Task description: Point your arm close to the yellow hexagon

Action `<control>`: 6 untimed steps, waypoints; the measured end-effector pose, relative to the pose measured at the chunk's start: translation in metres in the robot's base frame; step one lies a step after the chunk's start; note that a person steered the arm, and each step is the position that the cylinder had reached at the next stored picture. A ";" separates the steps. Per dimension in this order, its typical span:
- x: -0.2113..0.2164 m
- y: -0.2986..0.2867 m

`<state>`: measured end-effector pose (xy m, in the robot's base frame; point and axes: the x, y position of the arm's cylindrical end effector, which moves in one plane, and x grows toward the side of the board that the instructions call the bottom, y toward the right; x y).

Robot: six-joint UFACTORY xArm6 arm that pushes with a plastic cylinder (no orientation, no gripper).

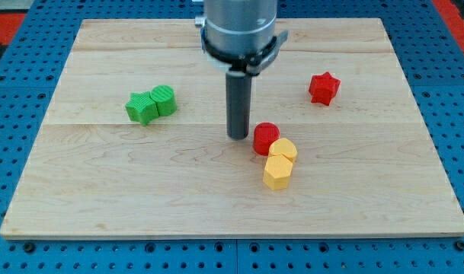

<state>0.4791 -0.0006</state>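
A wooden board [102, 190] lies on a blue pegboard table [11, 46]. Near the board's left side two green blocks touch each other: a green star-like block [142, 108] and, just to its right and a little higher, a green rounded block [163, 100]. Toward the view's right a red star block [323, 88] sits alone, well apart from everything else.

The arm's grey housing [239, 27] comes down from the view's top, and the dark rod [238, 103] hangs straight below it. My tip [238, 137] is moving near the board's middle. There is no gripper on this arm, so nothing is clenched or held; the rod simply is free, and whether it touches the red cylinder [266, 139] just to its right I cannot tell.

That red cylinder lies between my tip and the two yellow blocks. The upper yellow block [283, 150], whose shape is hard to make out, touches the cylinder's lower right edge. The yellow hexagon [277, 171] sits directly below it, touching it, right of centre and toward the view's bottom. It stands on a flat face; I cannot make out any long axis or facing direction.
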 end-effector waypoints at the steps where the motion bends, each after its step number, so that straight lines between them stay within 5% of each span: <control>1: 0.040 0.002; 3: 0.105 0.038; 6: 0.103 0.054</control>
<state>0.5821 0.0537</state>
